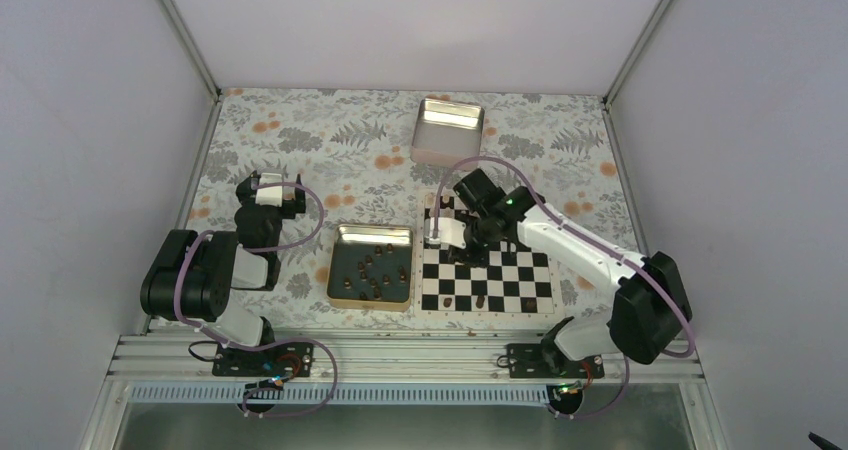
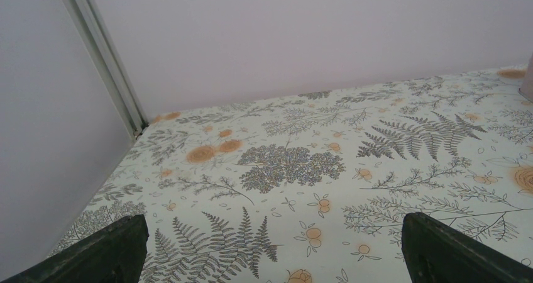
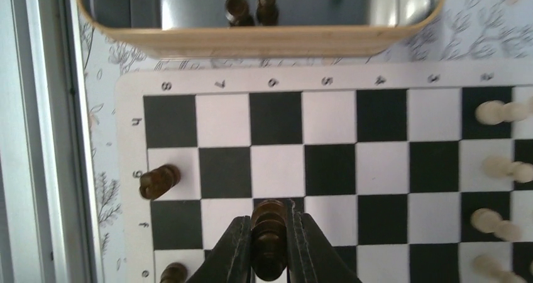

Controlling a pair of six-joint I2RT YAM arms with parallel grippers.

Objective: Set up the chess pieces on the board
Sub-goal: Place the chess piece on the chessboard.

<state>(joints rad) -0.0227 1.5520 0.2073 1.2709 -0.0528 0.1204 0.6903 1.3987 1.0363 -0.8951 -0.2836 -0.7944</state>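
My right gripper is shut on one dark brown chess piece, held well above the board near its tray-side edge. Three more dark pieces stand on the board's end row. In the top view the right gripper hovers over the board, where three dark pieces stand at the near edge. Several other dark pieces lie in the gold-rimmed tray. My left gripper is open over bare cloth, its fingers wide apart.
Pale pieces stand along the board's far end. The tray's rim lies close beside the board. A silver tin sits at the back. The left arm rests left of the tray on the floral cloth.
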